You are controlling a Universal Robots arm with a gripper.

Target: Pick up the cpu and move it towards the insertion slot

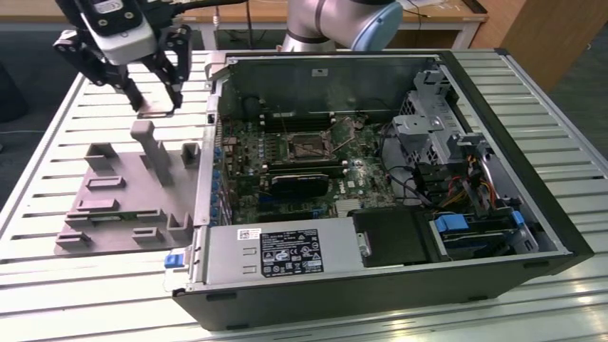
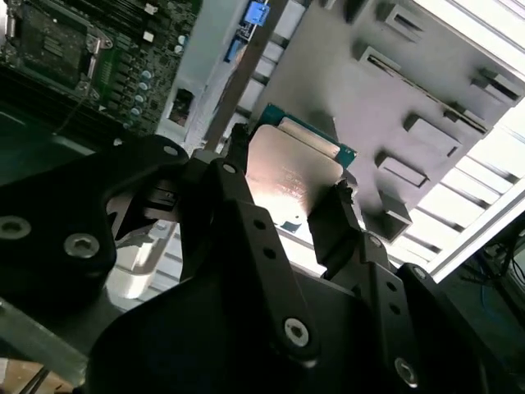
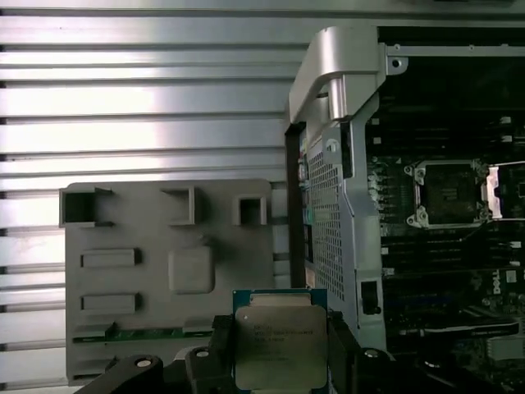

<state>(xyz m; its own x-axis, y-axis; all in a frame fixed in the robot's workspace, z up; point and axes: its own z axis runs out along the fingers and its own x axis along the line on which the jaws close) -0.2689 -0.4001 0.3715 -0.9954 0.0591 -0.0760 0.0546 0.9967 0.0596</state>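
The black two-fingered claw is clenched on the small flat square cpu with its silvery metal lid and thin green edge, one finger pressing each opposite side. In the second wrist view the same chip sits pinched between the dark fingertips, its lid catching the light. So the pick-up is done: the cpu is off its rest and in the air.

Just beyond the chip lies the grey plastic fixture plate with raised blocks and pockets, resting on the ribbed silver metal bench. The cpu hangs above that plate, clear of it; in the exterior view the claw hovers over the plate's far end, on the side nearer the computer.

Further off stands the opened black desktop computer case, lying beside the plate with its green motherboard exposed. On that board sits the square metal-framed insertion slot, its frame apparently open. The chip is well apart from that slot, with the case's silver side wall between them. By my reading, the lift is complete and the carry across to the slot is what remains.
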